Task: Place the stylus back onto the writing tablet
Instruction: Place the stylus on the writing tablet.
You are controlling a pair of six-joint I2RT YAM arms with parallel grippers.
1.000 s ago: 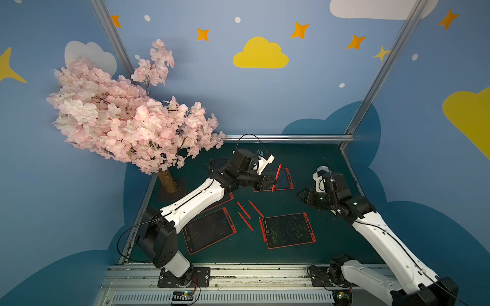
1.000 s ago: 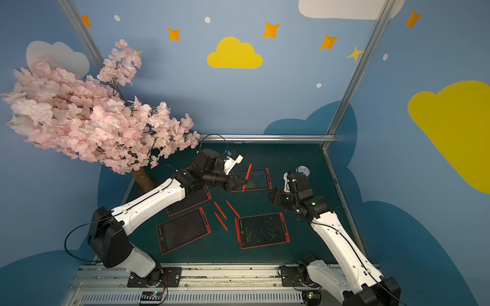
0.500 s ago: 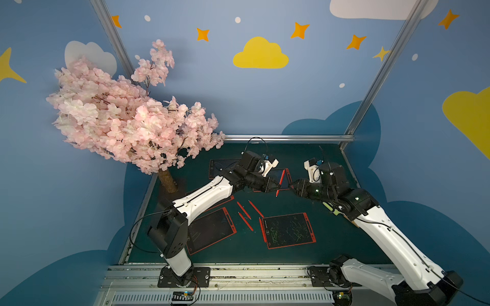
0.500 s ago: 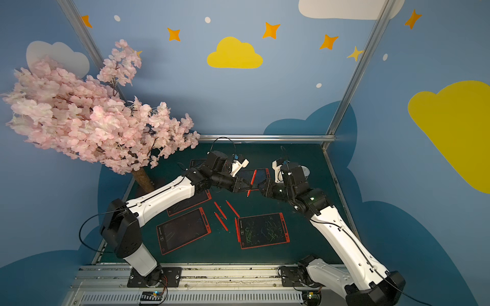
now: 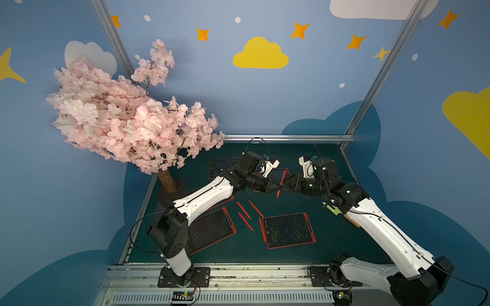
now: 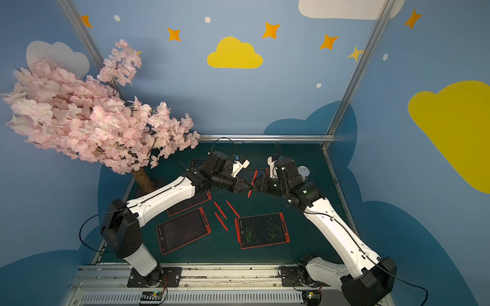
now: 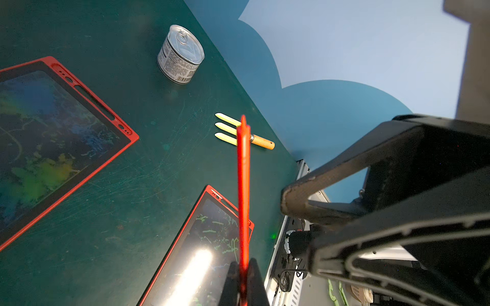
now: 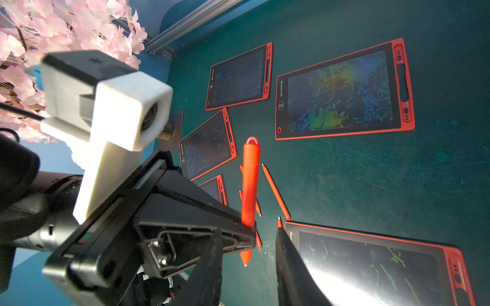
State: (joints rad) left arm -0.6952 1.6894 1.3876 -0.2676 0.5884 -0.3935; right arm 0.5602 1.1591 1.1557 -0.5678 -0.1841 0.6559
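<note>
My left gripper point(image 5: 277, 186) is shut on a red stylus point(image 5: 281, 182), holding it near upright in the air above the table's middle. In the left wrist view the stylus point(image 7: 243, 185) rises from between the closed left gripper point(image 7: 244, 280). My right gripper point(image 8: 248, 267) is open and faces the left one, with the stylus point(image 8: 249, 185) just ahead of its fingertips, not yet between them. Several red-framed writing tablets lie below, one with green scribbles point(image 5: 289, 230) in front and one point(image 8: 342, 92) behind.
Three loose red styluses point(image 5: 245, 214) lie between the front tablets. A silver can point(image 7: 181, 54) and a pale fork-like tool with a wooden handle point(image 7: 244, 132) lie near the right edge. A pink blossom tree point(image 5: 132, 124) overhangs the back left corner.
The right arm swung in from the right to meet the left gripper, and its jaws narrowed. The left gripper moved only a little, holding the stylus near the table's middle.
</note>
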